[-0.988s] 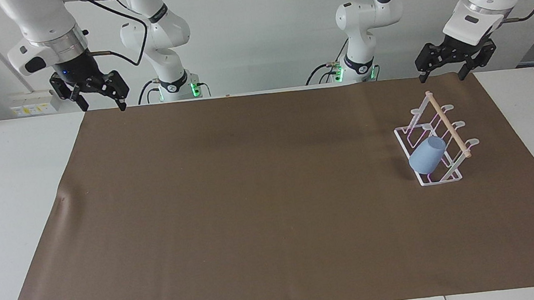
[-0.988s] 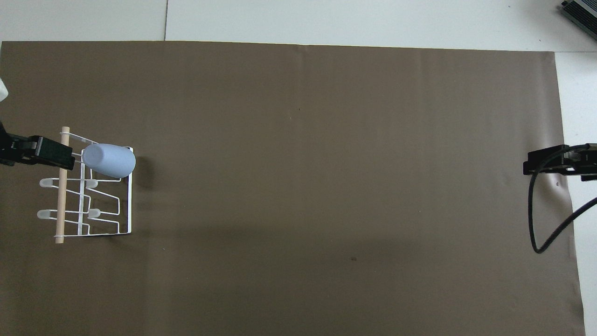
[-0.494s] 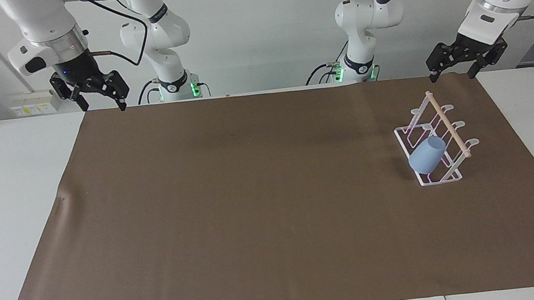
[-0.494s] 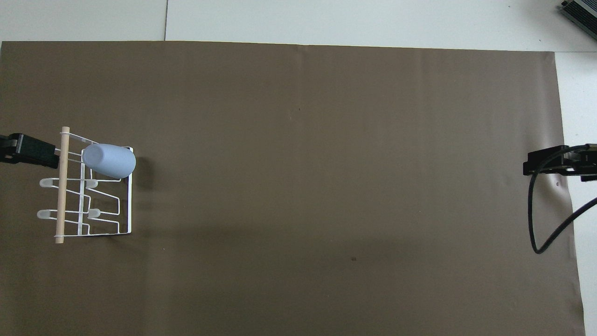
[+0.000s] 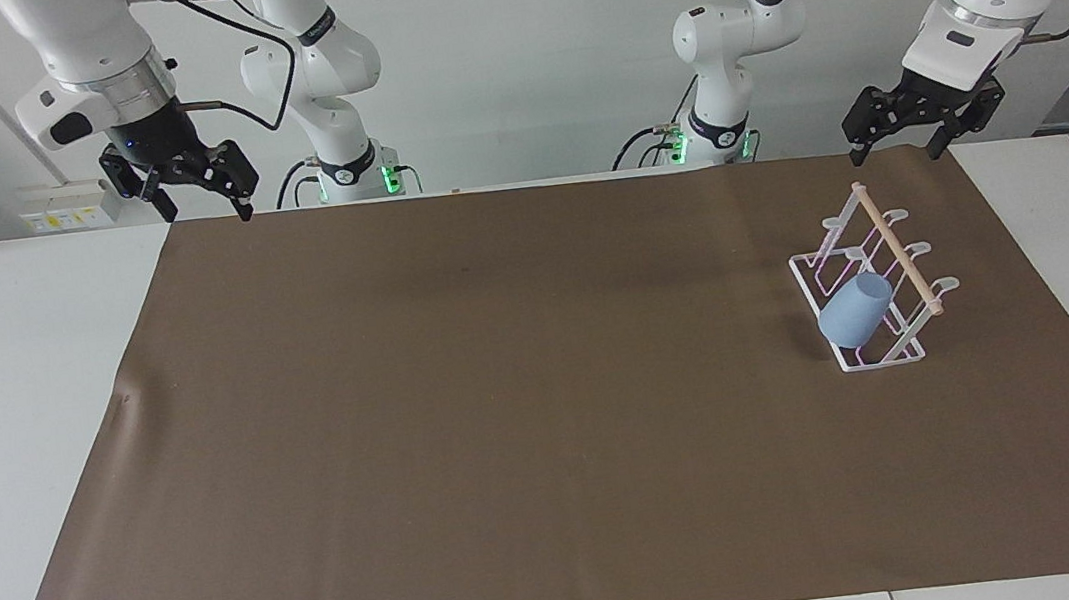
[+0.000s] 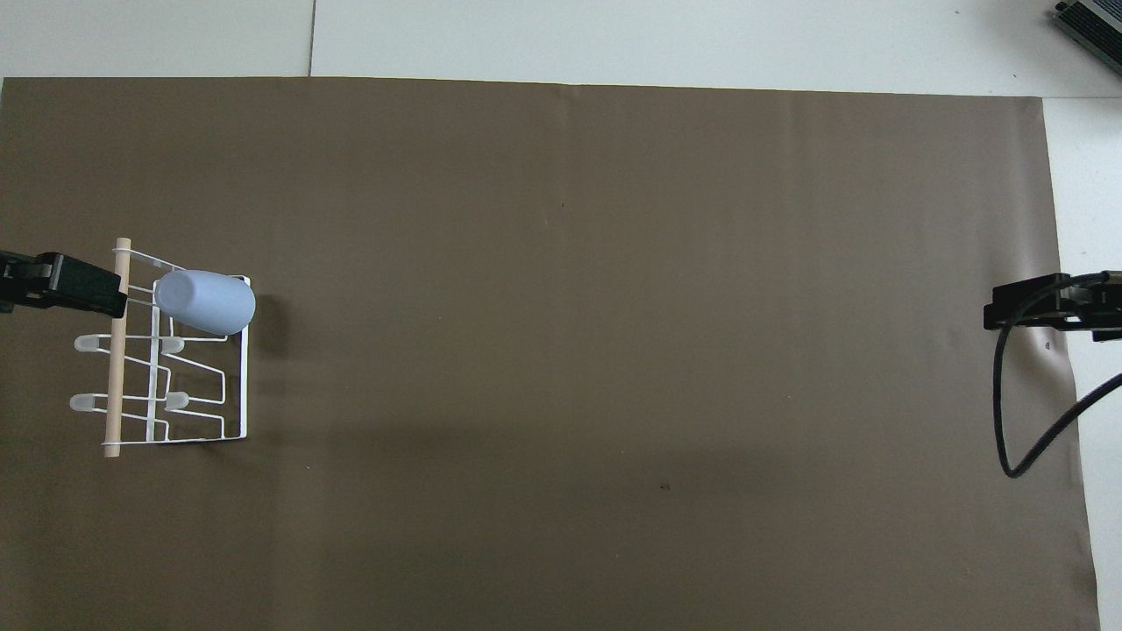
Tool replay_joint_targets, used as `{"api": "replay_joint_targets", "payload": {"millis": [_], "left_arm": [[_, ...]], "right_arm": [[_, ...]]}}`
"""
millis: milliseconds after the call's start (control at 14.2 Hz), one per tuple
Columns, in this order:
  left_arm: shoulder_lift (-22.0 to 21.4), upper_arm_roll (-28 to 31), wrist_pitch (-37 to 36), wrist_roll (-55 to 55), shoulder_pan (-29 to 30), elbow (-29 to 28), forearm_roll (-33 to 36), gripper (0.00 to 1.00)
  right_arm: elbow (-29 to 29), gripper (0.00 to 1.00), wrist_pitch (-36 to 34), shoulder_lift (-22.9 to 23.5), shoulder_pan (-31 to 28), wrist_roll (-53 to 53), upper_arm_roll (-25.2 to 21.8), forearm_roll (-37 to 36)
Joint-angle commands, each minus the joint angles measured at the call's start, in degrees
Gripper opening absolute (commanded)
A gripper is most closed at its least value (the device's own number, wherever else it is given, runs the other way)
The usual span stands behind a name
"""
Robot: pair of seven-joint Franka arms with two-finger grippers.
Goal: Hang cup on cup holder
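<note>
Two items of the task: one cup, one cup holder, both toward the left arm's end of the table
Cup: small light-blue handleless plastic tumbler (image 5: 855,311), smooth and matte, narrowing toward its base; tilted mouth-down over a prong of the rack, base up and pointing away from the table's middle
Cup, position on rack: at the rack's end farther from the robots, its upper end in the overhead view
Cup holder: small slanted white wire rack (image 5: 859,278) with round-tipped prongs and a light wooden dowel (image 5: 899,248) across its top; stands on the mat, remaining prongs bare
Surface: brown rectangular mat (image 5: 546,399) covering most of a white table (image 5: 10,380)
Left gripper (image 5: 893,156): black two-finger unit, raised over the mat at the left arm's end, at about 1 o'clock of the rack in the facing view; apart from rack and cup
Left gripper, jaws: spread, holding nothing
Right gripper (image 5: 206,215): black two-finger unit, waiting over the mat's edge at the right arm's end, well apart from the rack
Right gripper, jaws: spread wide, holding nothing
Cable: black lead (image 6: 1021,421) looping below the right gripper in the overhead view, at 3 o'clock of the mat
</note>
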Motion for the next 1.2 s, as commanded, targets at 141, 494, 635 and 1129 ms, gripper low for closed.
{"api": "replay_joint_targets", "payload": {"millis": [141, 494, 635, 1129], "left_arm": [[-0.4, 5.8, 0.2, -0.6, -6.2, -0.1, -0.1, 1.00], [-0.5, 6.4, 0.2, -0.6, -7.0, -0.1, -0.1, 1.00], [-0.5, 6.5, 0.2, -0.7, -7.0, -0.1, -0.1, 1.00], [-0.5, 6.5, 0.2, -0.8, -7.1, -0.1, -0.1, 1.00]], "right_arm": [[-1.7, 1.00, 0.0, -1.5, -0.4, 1.2, 0.3, 0.7], [-2.0, 1.00, 0.0, -1.6, -0.3, 1.3, 0.3, 0.7], [-2.3, 1.00, 0.4, -1.8, -0.4, 0.8, 0.3, 0.6], [-3.8, 1.00, 0.5, -2.5, -0.5, 0.7, 0.3, 0.7]]}}
